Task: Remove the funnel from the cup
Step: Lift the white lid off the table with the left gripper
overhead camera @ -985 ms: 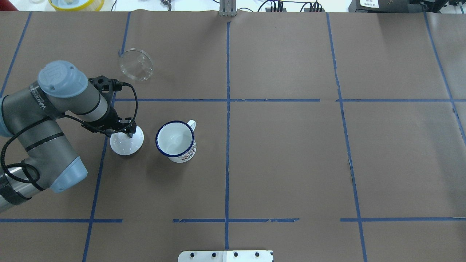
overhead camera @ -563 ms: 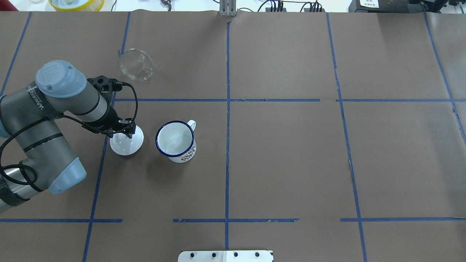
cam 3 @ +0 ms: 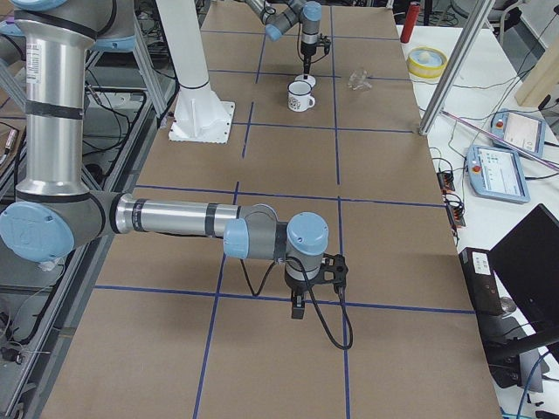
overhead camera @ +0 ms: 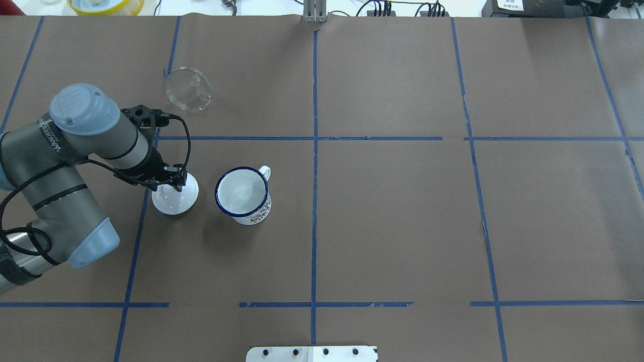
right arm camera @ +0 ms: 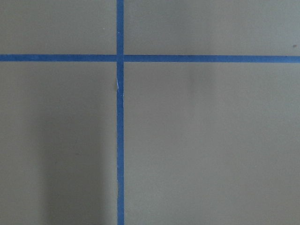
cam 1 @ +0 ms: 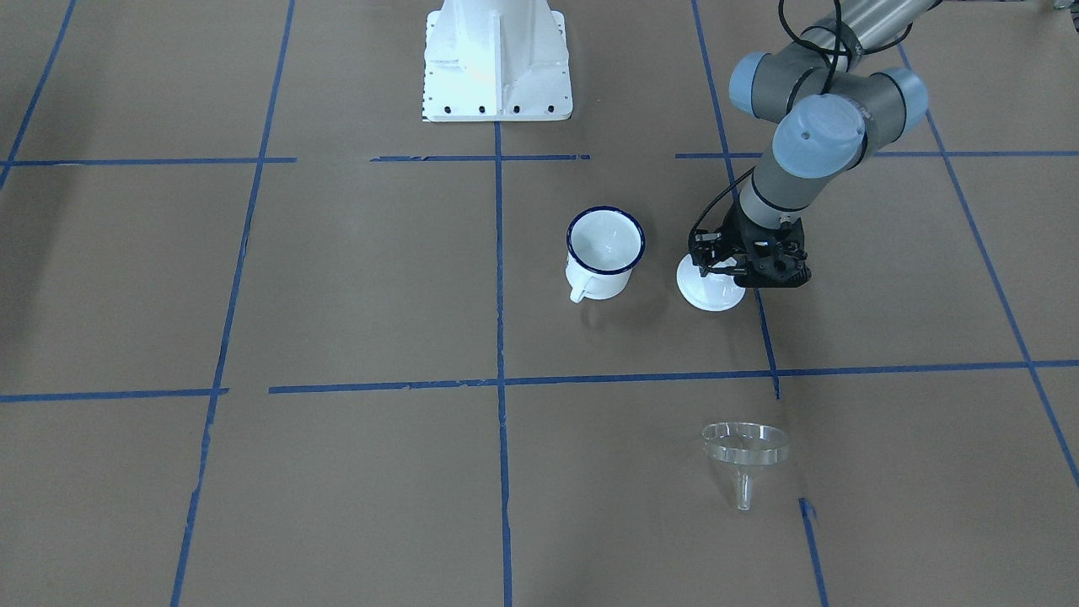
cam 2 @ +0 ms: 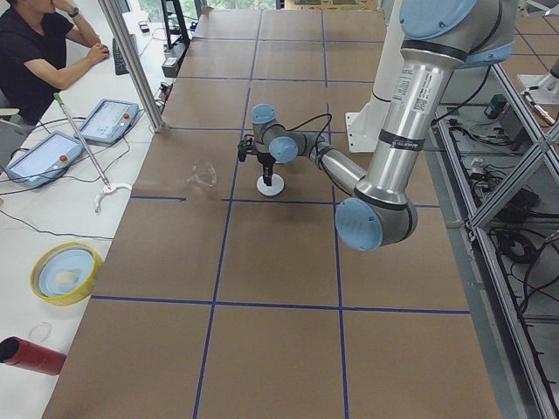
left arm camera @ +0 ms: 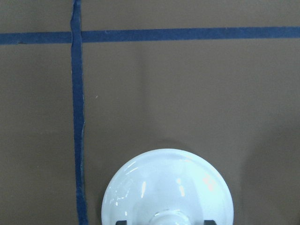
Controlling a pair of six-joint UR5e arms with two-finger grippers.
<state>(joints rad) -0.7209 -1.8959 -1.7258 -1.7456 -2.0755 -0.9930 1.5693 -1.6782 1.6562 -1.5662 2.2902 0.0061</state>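
The clear funnel (overhead camera: 188,89) lies on its side on the brown paper, apart from the cup; it also shows in the front view (cam 1: 746,447). The white enamel cup (overhead camera: 243,195) with a dark blue rim stands upright and empty (cam 1: 604,253). My left gripper (overhead camera: 173,185) hangs over a round white domed lid (overhead camera: 175,198) just left of the cup. In the left wrist view its fingers straddle the lid's knob (left arm camera: 167,218) with gaps on both sides, so it is open. My right gripper (cam 3: 299,305) shows only in the exterior right view, so I cannot tell its state.
The white lid (cam 1: 711,291) sits beside a blue tape line. The robot's white base plate (cam 1: 496,63) is in front of the cup. A yellow bowl (overhead camera: 105,5) sits past the table's far edge. The right wrist view shows only paper and tape.
My left arm's elbow has shifted very slightly and stayed there. The gripper stays over the lid. Cup, funnel and lid have not moved.
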